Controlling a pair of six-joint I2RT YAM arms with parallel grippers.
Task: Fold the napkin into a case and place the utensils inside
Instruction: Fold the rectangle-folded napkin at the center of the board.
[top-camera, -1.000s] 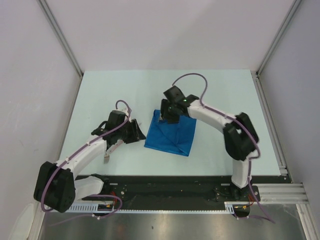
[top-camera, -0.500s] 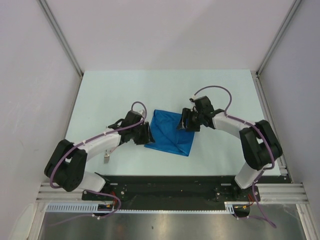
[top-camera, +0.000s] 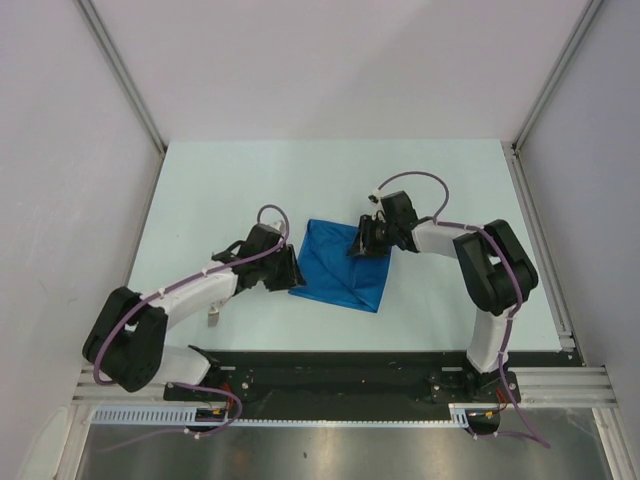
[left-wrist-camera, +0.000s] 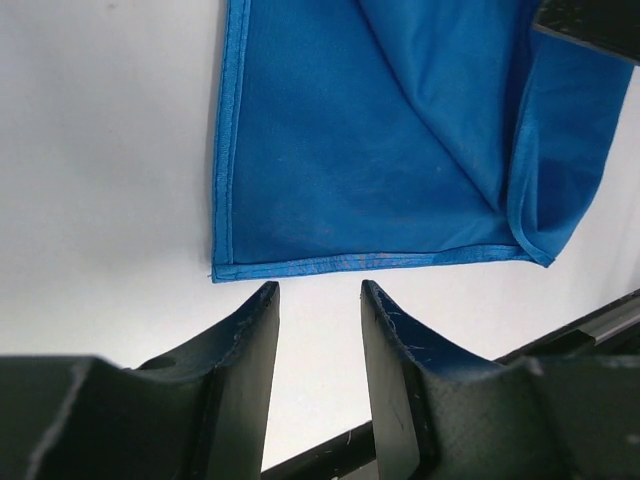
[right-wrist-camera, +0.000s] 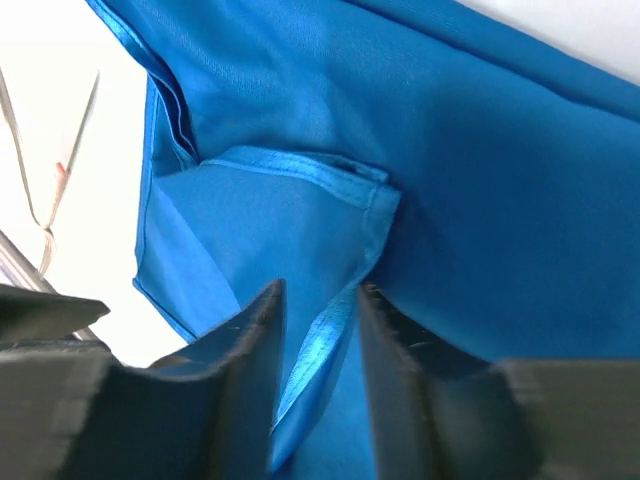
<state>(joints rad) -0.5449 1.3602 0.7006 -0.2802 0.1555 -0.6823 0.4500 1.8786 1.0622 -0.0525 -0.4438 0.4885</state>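
Note:
The royal-blue napkin (top-camera: 335, 268) lies folded and creased on the table, with a layer doubled over at its right side (left-wrist-camera: 560, 140). My left gripper (top-camera: 289, 268) sits low at its left edge, open and holding nothing; its fingertips (left-wrist-camera: 268, 295) stop just short of the hem (left-wrist-camera: 360, 262). My right gripper (top-camera: 364, 241) is down on the napkin's upper right part, jaws apart astride a raised strip of hem (right-wrist-camera: 325, 340). A slim silver utensil (top-camera: 213, 313) pokes out beside the left forearm, mostly hidden by it.
Thin metal pieces (right-wrist-camera: 40, 190) show past the napkin's edge in the right wrist view. The black base rail (top-camera: 350, 375) runs along the near table edge. Grey walls with metal posts (top-camera: 125, 75) close in the back and both sides.
The right gripper has come down from the napkin's far-left corner to its upper right part, and the napkin's far edge now lies flat. The left gripper has slid right to the napkin's left edge.

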